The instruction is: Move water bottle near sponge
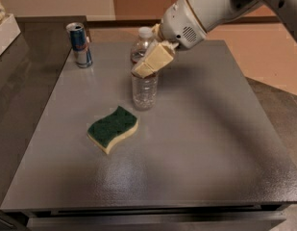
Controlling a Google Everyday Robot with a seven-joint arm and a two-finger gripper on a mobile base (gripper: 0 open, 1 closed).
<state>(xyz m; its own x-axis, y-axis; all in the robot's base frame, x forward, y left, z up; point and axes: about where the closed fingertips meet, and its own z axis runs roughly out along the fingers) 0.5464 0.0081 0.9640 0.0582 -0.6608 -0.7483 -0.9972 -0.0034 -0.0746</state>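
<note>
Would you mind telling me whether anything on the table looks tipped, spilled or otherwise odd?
Nothing stands out. The bottle stands upright in the grasp of the gripper, just behind the sponge. The can is upright at the back left, and no spill shows.

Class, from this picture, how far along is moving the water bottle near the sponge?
Done: the gripper is shut on the water bottle. In hand: the bottle is upright, close behind the sponge, not touching. Left: probably release it and withdraw.
</note>
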